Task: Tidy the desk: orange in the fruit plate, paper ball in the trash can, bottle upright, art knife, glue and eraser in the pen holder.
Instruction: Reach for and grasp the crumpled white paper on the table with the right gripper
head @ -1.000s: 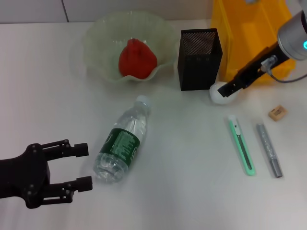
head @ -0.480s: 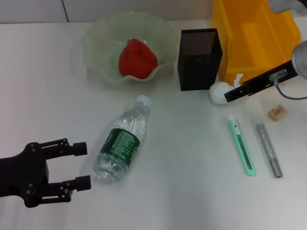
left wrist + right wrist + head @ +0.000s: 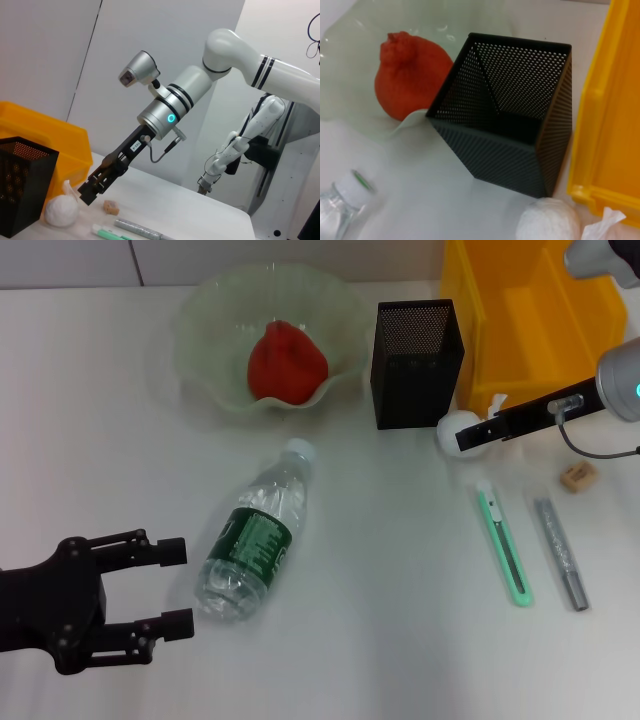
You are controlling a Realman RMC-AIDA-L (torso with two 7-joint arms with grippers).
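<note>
Worktop [image 3: 400,640]: plain white, flat, matte, filling nearly the whole head view.
Far wall [image 3: 250,260]: pale grey panels behind the worktop's far edge, split by one dark vertical seam.
Side wall [image 3: 150,40]: smooth light grey, crossed by a thin dark slanted line.
Light: soft, even, faint shadows.

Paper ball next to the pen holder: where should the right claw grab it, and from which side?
Grip the paper ball across its round body, coming down from above. It sits on the desk tight between the pen holder and the trash can, so a sideways approach looks blocked there. The right claw is already at the ball's open side, the side away from the pen holder.
</note>
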